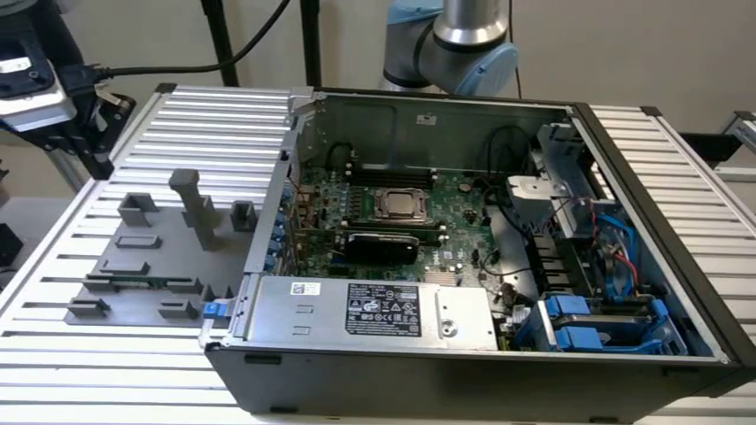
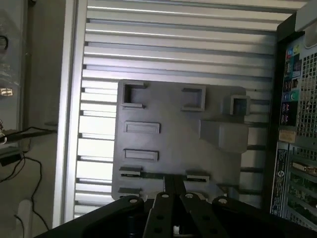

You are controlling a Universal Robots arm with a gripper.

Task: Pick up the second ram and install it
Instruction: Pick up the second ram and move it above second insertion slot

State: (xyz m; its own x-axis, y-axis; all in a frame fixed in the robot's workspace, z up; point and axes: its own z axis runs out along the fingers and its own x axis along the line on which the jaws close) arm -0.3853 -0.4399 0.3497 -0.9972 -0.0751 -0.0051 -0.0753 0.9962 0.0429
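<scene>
Wrist view: gripper above second ram

No legible text — print on power-supply label and rear-panel stickers unreadable

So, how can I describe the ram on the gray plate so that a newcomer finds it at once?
Find the open computer case; a gray plate lies beside it, on the exterior view's left. Toward the plate's near edge, the ram sits between low gray blocks. It alone is green, long and thin; its neighbours are gray blocks and a tall post.
</scene>
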